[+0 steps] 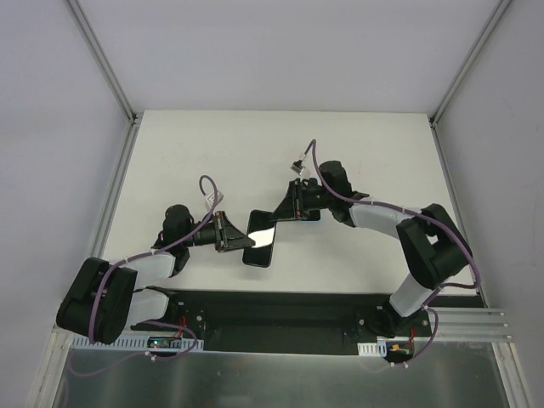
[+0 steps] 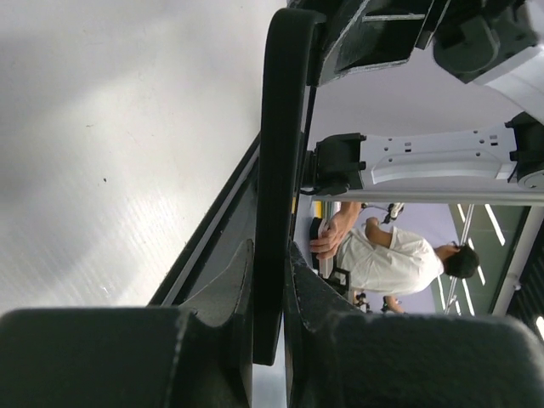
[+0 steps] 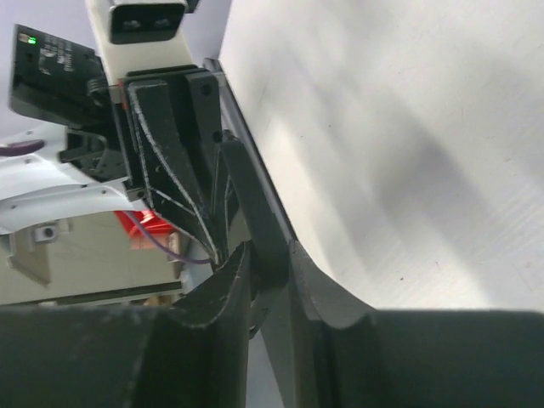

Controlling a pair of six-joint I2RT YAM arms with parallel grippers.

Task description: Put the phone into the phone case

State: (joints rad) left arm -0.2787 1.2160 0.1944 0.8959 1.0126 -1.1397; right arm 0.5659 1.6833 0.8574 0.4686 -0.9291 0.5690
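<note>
The phone [image 1: 260,236] is held above the white table [image 1: 212,153] between the two arms, its glossy face turned up and catching the light. The left gripper [image 1: 224,231] is clamped on its left long edge. The right gripper [image 1: 297,201] is at the phone's right long edge, near its far corner.

Each wrist camera shows only a thin black edge [image 2: 280,170] pinched between its own fingers [image 2: 223,297] and running to the opposite gripper. In the right wrist view that edge [image 3: 259,229] also sits tight between the pads. Neither view shows whether the edge belongs to the phone, the case, or both.

The phone is probably rigid, fairly dense and slick, with a glass face that would not take a drop or a hard squeeze. The narrow side edges are the safest place to hold it, near the middle so that it does not pivot. The case is probably light and flexes, so a grip on one rim should leave its other lips free to stretch over the phone's corners.
</note>
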